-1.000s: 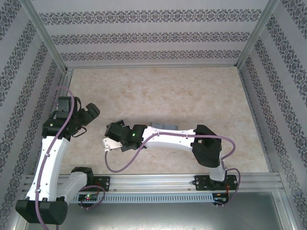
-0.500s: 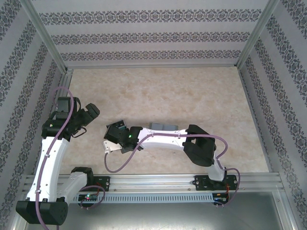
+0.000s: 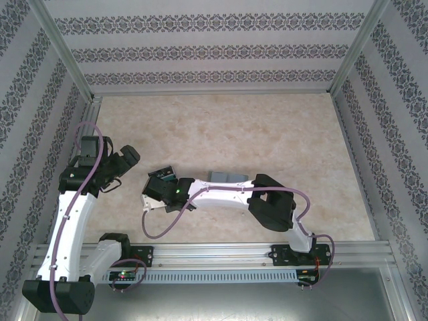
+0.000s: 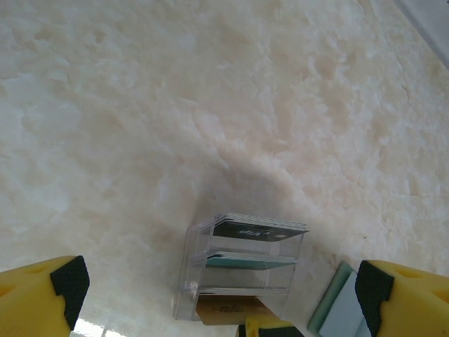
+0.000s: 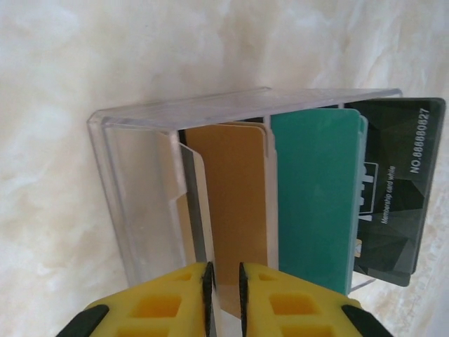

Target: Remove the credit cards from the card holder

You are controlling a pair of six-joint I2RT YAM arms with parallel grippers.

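Note:
The sage-green card holder (image 3: 227, 176) lies flat on the table behind my right forearm; its corner (image 4: 342, 309) also shows in the left wrist view. A clear plastic tray (image 5: 140, 182) stands in front of my right gripper (image 5: 223, 281), holding a tan card (image 5: 231, 189), a teal card (image 5: 312, 196) and a black card (image 5: 396, 182). The right gripper's jaws are opening at the tan card's near edge. My left gripper (image 4: 221, 281) is open and hangs high to the left of the tray (image 4: 242, 270), nothing between its fingers. From above, the left gripper (image 3: 127, 157) is left of the right gripper (image 3: 150, 199).
The tabletop (image 3: 221, 127) is pale marble-patterned, walled by patterned panels at the back and sides. An aluminium rail (image 3: 221, 251) runs along the near edge. My right arm's elbow (image 3: 271, 200) lies low across the table's front.
My right arm's elbow has swung left and the wrist has shifted slightly left and back, still at the tray. The left arm has stayed put.

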